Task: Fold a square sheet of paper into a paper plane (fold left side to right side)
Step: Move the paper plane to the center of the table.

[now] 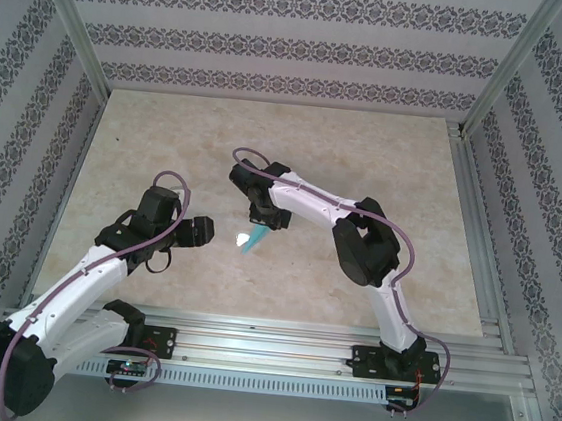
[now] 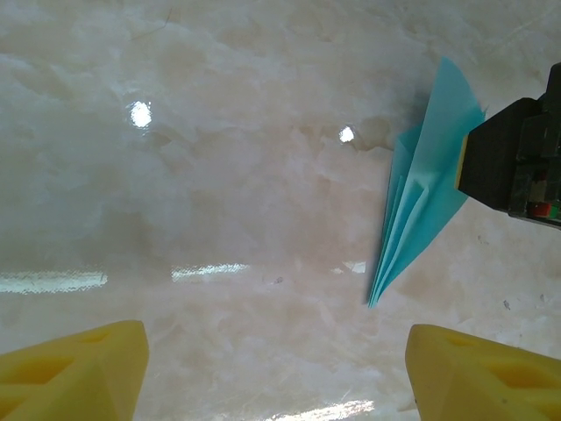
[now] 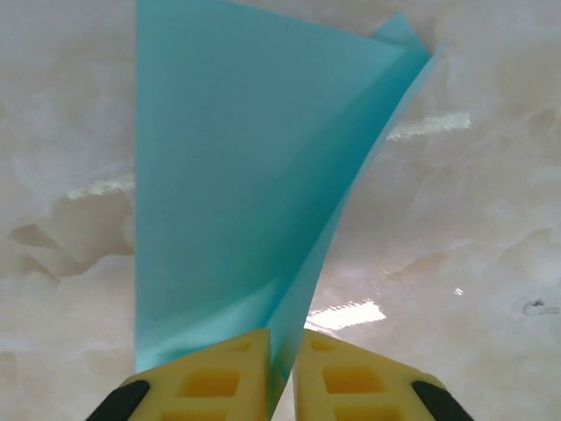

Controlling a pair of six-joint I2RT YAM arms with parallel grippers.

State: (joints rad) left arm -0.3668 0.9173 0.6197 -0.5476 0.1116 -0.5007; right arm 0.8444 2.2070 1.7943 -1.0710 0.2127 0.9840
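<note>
Marbled table: right gripper pinches the paper plane, left gripper spread nearby

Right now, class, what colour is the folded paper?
The paper plane is plain light blue, clearest in the right wrist view.

Left arm and right arm are wearing white shells, black joints, purple cables; fingers are showing yellow.
</note>
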